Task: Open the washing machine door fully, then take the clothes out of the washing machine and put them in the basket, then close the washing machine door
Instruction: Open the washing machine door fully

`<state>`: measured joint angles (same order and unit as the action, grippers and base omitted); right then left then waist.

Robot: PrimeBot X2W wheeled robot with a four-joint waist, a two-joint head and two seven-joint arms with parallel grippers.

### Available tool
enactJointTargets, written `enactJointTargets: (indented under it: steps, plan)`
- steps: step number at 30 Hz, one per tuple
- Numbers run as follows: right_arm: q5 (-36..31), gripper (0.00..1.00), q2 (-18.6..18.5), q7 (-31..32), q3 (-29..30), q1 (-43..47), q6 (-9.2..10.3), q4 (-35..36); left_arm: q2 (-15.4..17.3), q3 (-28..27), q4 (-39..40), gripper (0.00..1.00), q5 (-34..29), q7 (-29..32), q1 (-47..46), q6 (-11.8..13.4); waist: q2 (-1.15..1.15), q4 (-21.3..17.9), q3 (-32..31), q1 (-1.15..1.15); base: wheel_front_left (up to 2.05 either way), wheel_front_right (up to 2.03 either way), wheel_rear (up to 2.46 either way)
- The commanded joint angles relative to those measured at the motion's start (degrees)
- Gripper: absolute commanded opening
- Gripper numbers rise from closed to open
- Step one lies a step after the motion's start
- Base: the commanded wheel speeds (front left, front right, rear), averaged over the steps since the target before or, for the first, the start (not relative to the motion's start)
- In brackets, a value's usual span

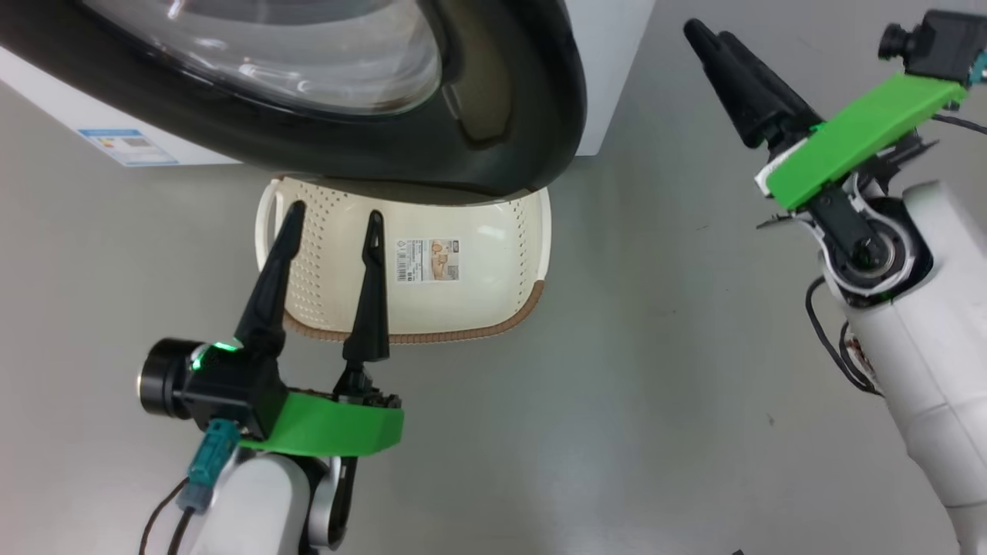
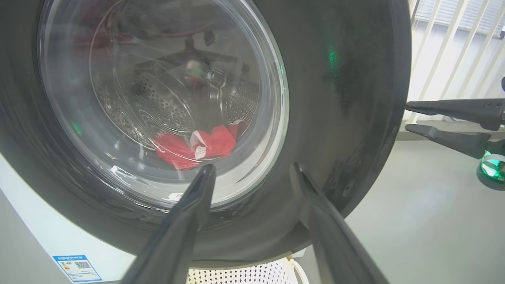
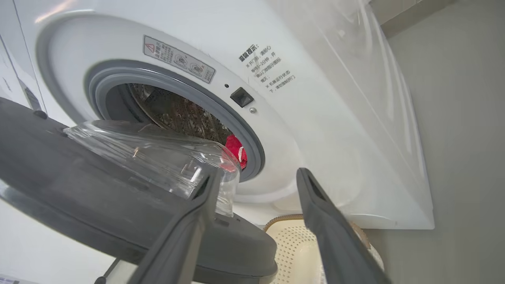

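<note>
The washing machine door, black-rimmed with a glass bowl, stands partly swung out from the white washing machine. The red clothes lie low in the steel drum, and the left wrist view shows the clothes through the glass. The cream basket sits on the floor under the door and holds nothing. My left gripper is open over the basket, pointing at the door's outer face. My right gripper is open too, raised to the right of the door's free edge, holding nothing.
Grey floor spreads to the right of the basket and the machine. A blue label sticker marks the machine's lower front. White vertical bars stand at the back on the right.
</note>
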<state>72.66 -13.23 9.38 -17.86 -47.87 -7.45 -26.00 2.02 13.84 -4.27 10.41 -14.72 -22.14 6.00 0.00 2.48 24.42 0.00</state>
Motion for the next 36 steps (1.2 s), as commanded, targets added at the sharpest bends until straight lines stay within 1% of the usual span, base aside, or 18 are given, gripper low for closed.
enactJointTargets:
  steps: [1, 6, 10, 12, 14, 15, 17, 22, 26, 31, 36]
  plan:
    - [-1.46, 1.0, -0.39, -1.9, -1.16, 1.49, -0.03, 1.85, 0.86, -2.01, 1.07, 1.0, -0.97, -0.28, 1.1, -0.17, 0.0, -0.56, -0.21, 0.0, 0.0, 0.0, 0.0]
    - [-8.23, 1.0, -3.7, -12.51, -6.57, 3.0, -0.03, 0.65, 0.86, -2.92, 0.35, 1.0, -1.27, -0.28, 1.49, -0.49, 0.0, -1.68, -1.0, 0.0, 0.0, 0.0, 0.0]
    - [-11.62, 1.0, -4.94, -19.86, -9.92, 3.85, -0.03, -1.01, 0.86, -3.54, 0.14, 1.0, -1.48, -0.28, 2.14, -0.49, 0.0, -2.57, -1.74, 0.0, 0.0, 0.0, 0.0]
    - [-12.78, 1.0, -5.3, -22.26, -10.67, 4.23, -0.03, -1.79, 0.86, -3.88, 0.08, 1.0, -1.55, -0.28, 2.55, -0.51, 0.0, -2.99, -2.1, 0.0, 0.0, 0.0, 0.0]
    - [-16.31, 1.0, -5.83, -24.0, -10.49, 4.74, -0.03, -3.21, 0.86, -4.28, -0.04, 1.0, -1.7, -0.28, 3.01, -0.52, 0.0, -3.43, -2.47, 0.0, 0.0, 0.0, 0.0]
    - [-18.02, 1.0, -5.91, -24.21, -9.93, 4.92, -0.03, -3.72, 0.86, -4.4, -0.08, 1.0, -1.78, -0.28, 3.12, -0.52, 0.0, -3.57, -2.56, 0.0, 0.0, 0.0, 0.0]
    - [-22.71, 1.0, -5.5, -24.32, -6.72, 5.32, -0.03, -3.36, 0.86, -4.64, -0.08, 1.0, -1.98, -0.28, 3.28, -0.48, 0.0, -3.83, -2.63, 0.0, 0.0, 0.0, 0.0]
    - [-35.52, 1.0, -1.71, -24.35, 2.72, 10.2, -0.03, 1.05, 0.86, -5.11, -0.31, 1.0, -2.25, -0.28, 3.51, -0.49, 0.0, -4.14, -3.08, 0.0, 0.0, 0.0, 0.0]
    - [-43.71, 1.0, 1.52, -24.36, 7.71, 14.34, -0.03, 5.94, 0.86, -5.39, -0.32, 1.0, -2.36, -0.28, 4.02, -0.41, 0.0, -4.38, -3.62, 0.0, 0.0, 0.0, 0.0]
    - [-50.31, 1.0, 4.48, -24.37, 12.39, 18.61, -0.03, 11.55, 0.86, -5.82, -0.14, 1.0, -2.49, -0.28, 4.58, -0.31, 0.0, -4.67, -4.03, 0.0, 0.0, 0.0, 0.0]
    - [-53.53, 1.0, 6.4, -24.37, 15.17, 22.18, -0.03, 16.36, 0.86, -6.08, 0.01, 1.0, -2.56, -0.28, 4.73, -0.37, 0.0, -4.82, -4.13, 0.0, 0.0, 0.0, 0.0]
